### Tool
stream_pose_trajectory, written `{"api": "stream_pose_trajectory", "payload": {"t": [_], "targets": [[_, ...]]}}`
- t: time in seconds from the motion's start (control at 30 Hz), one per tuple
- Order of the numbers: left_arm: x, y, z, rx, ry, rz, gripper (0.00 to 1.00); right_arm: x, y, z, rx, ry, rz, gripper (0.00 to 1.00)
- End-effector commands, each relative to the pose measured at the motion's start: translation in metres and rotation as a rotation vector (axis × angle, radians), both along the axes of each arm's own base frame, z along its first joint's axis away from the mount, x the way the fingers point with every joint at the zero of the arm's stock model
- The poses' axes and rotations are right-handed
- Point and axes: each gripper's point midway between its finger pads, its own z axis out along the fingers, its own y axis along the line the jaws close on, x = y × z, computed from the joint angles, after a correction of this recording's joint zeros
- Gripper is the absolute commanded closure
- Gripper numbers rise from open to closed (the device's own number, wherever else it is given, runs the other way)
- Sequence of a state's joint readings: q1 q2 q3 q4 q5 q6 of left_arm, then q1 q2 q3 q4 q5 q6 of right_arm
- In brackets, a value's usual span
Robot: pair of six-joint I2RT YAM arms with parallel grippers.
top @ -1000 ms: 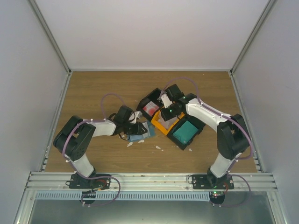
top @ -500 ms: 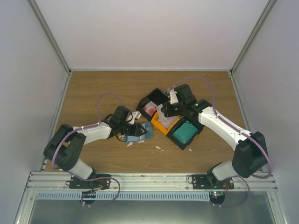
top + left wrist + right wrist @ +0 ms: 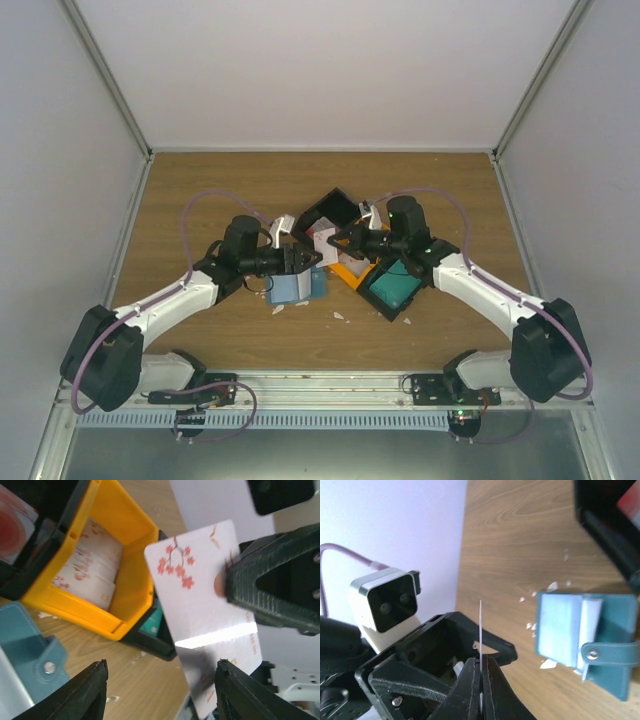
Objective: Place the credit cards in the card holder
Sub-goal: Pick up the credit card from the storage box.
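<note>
Over the table, seen from above, both arms meet just beyond the card holder, which lies open and flat on the wood. The right hand has a credit card up off the surface, presented toward the left hand. It looks like a hand-over, so the left can take a better grip for the slot.

Left wrist view now: the blossom-printed card fills the picture, pinched at one edge by the right hand's closed fingers. Its free end hangs between the left hand's own fingertips, which stand apart and hold nothing. A yellow bin, past the card holder, has spare credit cards inside.

Right wrist view: the card is edge-on, clamped tight and aimed at the left hand's gap, with the card holder off to the side on the wood.
</note>
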State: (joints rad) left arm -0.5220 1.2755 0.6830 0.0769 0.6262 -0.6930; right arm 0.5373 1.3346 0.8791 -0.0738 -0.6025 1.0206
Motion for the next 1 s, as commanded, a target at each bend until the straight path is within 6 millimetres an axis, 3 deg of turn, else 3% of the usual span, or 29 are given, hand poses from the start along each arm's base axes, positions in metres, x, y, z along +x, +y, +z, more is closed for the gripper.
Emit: {"api": "stream_pose_trajectory", "payload": {"t": [0.0, 0.13, 0.27, 0.5, 0.63, 0.73, 0.97], "targets": [[-0.008, -0.010, 0.034, -0.136, 0.020, -0.030, 0.39, -0.018, 0.012, 0.028, 0.195, 0.083, 0.077, 1.00], [-0.013, -0.014, 0.044, -0.196, 0.061, -0.052, 0.45, -0.028, 0.013, 0.027, 0.234, 0.113, 0.108, 1.00], [-0.018, -0.017, 0.051, -0.244, 0.086, -0.077, 0.62, -0.037, 0.013, 0.025, 0.250, 0.115, 0.145, 0.98], [-0.020, -0.019, 0.056, -0.263, 0.098, -0.090, 1.00, -0.043, 0.010, 0.034, 0.235, -0.033, 0.190, 0.69], [-0.023, -0.019, 0.061, -0.271, 0.097, -0.108, 1.00, -0.044, 0.004, 0.043, 0.182, -0.236, 0.214, 0.61], [-0.025, -0.020, 0.067, -0.292, 0.095, -0.121, 1.00, -0.056, -0.001, 0.056, 0.211, -0.354, 0.247, 0.61], [-0.028, -0.022, 0.079, -0.335, 0.085, -0.152, 1.00, -0.067, -0.001, 0.045, 0.237, -0.352, 0.287, 0.65]]}}
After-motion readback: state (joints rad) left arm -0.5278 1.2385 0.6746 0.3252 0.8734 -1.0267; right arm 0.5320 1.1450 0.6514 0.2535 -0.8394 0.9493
